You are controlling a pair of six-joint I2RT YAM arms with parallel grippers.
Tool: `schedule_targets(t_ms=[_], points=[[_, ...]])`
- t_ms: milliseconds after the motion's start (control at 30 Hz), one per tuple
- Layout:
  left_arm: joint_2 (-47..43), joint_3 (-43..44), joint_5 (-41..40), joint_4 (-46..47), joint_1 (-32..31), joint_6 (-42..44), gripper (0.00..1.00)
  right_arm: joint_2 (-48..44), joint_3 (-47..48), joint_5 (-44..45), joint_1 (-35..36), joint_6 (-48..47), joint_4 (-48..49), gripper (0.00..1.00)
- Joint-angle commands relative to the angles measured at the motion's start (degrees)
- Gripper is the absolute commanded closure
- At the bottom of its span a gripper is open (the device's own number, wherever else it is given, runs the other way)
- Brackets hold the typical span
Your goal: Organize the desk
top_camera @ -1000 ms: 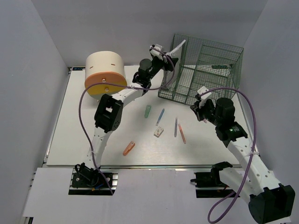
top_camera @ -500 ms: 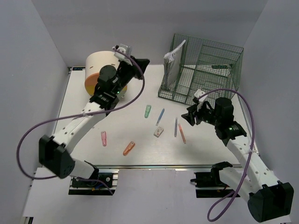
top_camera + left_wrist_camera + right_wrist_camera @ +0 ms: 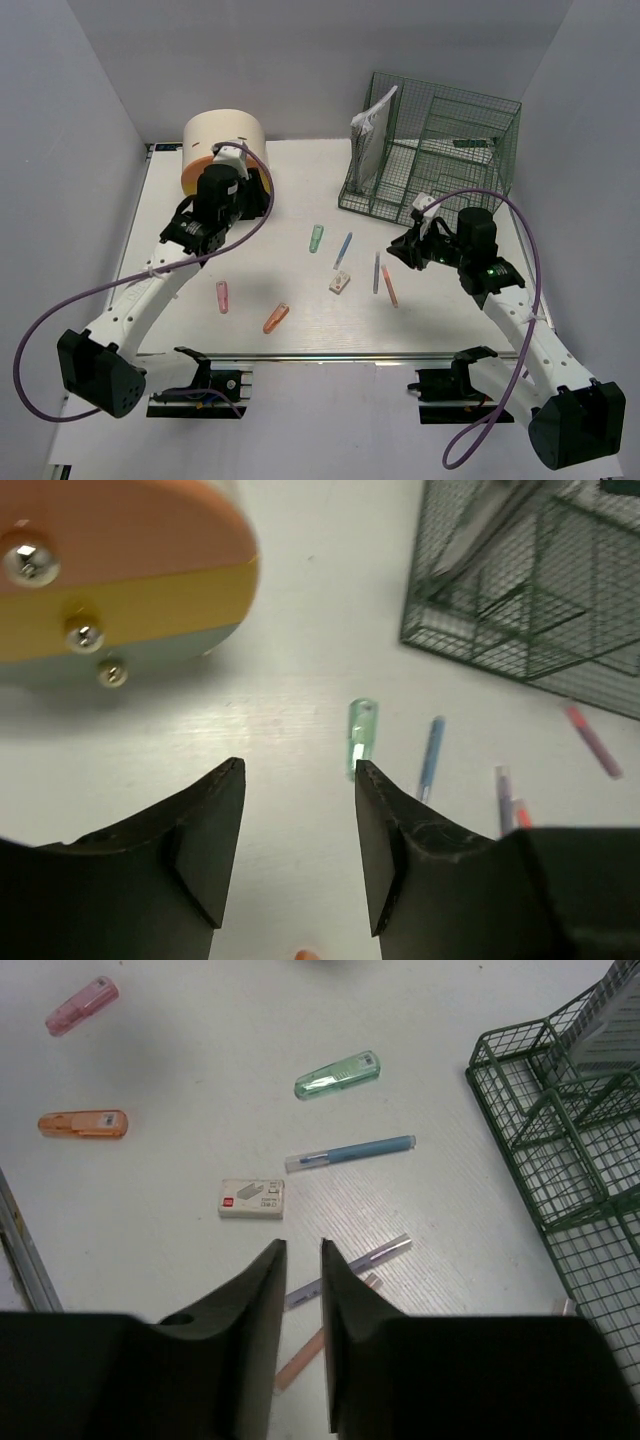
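The white desk (image 3: 200, 250) holds scattered small items. A green cap-shaped piece (image 3: 316, 237) (image 3: 361, 738) (image 3: 338, 1075), a blue pen (image 3: 343, 250) (image 3: 350, 1152), a white staple box (image 3: 340, 284) (image 3: 251, 1199), a purple pen (image 3: 376, 272) and an orange pen (image 3: 389, 287) lie mid-desk. My left gripper (image 3: 258, 200) (image 3: 300, 765) is open and empty, hovering in front of the round drawer box, just left of the green piece. My right gripper (image 3: 398, 250) (image 3: 303, 1245) is empty with its jaws nearly together, hovering over the purple pen (image 3: 350, 1265) and the orange pen (image 3: 310, 1355).
The cream-and-orange round drawer box (image 3: 225, 150) (image 3: 120, 580) stands at the back left. The green wire rack (image 3: 430, 150) (image 3: 530, 580) (image 3: 560, 1150) at the back right holds a white booklet (image 3: 368, 125). A pink piece (image 3: 222, 297) (image 3: 80, 1005) and an orange piece (image 3: 276, 318) (image 3: 82, 1124) lie near the front.
My left arm has swung from the rack leftward and down to the front of the drawer box, leaving the booklet in the rack. My right gripper has shifted slightly left toward the pens.
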Motion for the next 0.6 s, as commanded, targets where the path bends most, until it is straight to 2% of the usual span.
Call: schedule_targets(t_ms=[0,200,333,567], points=[[0.0,0.8,1.8,-6.7,3.2,-0.5,0.42,0.1,0.7,-1.3,-0.2,-1.1,0.3,0.69],[3.2,1.4,6.6,-7.4,10.9,0.7,0.44,0.2,1.4,-3.9,-0.4,-4.6,-2.2,0.6],[5.5,4.2,4.0,-8.8,13.6,2.8,0.44,0.1,1.4,-4.7,-0.6,-5.3,-2.6,0.6],[11.5,9.3,1.3,-7.4,15.5,4.3,0.36,0.8,1.6,-4.2,-0.7,-5.4,-3.0,0.6]])
